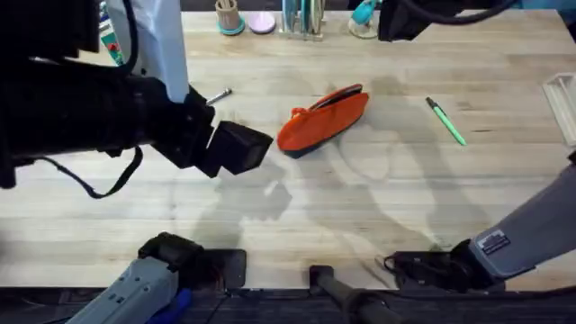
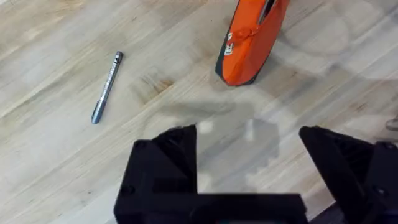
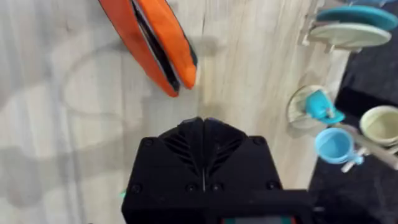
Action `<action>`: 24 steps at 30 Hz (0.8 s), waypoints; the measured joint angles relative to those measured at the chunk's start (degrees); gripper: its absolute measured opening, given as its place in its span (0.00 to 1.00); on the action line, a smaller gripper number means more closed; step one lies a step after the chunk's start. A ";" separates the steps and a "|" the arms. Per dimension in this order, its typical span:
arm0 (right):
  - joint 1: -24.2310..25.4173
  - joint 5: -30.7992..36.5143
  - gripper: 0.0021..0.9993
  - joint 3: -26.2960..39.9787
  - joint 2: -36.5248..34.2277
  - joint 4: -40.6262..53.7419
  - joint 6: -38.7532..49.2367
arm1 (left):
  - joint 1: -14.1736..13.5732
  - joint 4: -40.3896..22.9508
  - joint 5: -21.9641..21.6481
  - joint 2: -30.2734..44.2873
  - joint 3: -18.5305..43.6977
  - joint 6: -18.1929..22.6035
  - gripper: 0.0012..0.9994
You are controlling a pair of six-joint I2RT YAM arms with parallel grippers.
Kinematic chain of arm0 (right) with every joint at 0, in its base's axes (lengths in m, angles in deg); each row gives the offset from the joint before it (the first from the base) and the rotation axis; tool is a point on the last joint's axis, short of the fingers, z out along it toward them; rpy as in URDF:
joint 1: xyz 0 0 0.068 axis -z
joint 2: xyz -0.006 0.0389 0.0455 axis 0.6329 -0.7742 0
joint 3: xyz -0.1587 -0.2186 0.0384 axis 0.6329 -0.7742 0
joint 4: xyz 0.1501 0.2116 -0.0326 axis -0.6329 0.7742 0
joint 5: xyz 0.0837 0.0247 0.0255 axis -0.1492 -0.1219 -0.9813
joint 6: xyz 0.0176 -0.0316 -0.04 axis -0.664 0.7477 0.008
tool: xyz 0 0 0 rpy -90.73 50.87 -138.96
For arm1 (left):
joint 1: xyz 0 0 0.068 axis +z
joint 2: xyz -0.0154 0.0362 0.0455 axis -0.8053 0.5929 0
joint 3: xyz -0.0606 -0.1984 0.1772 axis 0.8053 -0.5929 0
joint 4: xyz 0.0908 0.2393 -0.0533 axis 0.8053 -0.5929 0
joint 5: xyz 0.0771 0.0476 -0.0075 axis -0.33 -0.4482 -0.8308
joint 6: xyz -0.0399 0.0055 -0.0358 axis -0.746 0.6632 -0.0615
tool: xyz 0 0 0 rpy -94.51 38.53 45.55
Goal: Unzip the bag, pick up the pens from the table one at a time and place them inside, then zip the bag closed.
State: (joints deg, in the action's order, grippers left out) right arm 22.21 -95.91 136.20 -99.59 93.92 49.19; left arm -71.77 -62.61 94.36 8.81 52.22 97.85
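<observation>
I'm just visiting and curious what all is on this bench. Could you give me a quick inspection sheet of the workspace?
Surface: light wooden table, bag near the middle.
Job's things: orange bag with its zipper open; silver pen lying left of it; green pen lying right of it.
Clutter: cups and holders along the far edge.
Claws: left claw open above the table near the silver pen; right claw shut, near the cups at the far edge.
Cables: black cable hanging from the left arm.
Surroundings: more grey-and-black arms at the near edge.
</observation>
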 joint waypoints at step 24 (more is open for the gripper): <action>0.37 -4.91 0.03 -4.28 -1.95 2.93 10.54 | 0.00 -0.02 -2.42 0.00 0.00 0.01 1.00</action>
State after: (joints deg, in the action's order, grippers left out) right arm 22.58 -100.82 131.91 -101.54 96.86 59.73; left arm -71.77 -62.63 91.94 8.81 52.22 97.86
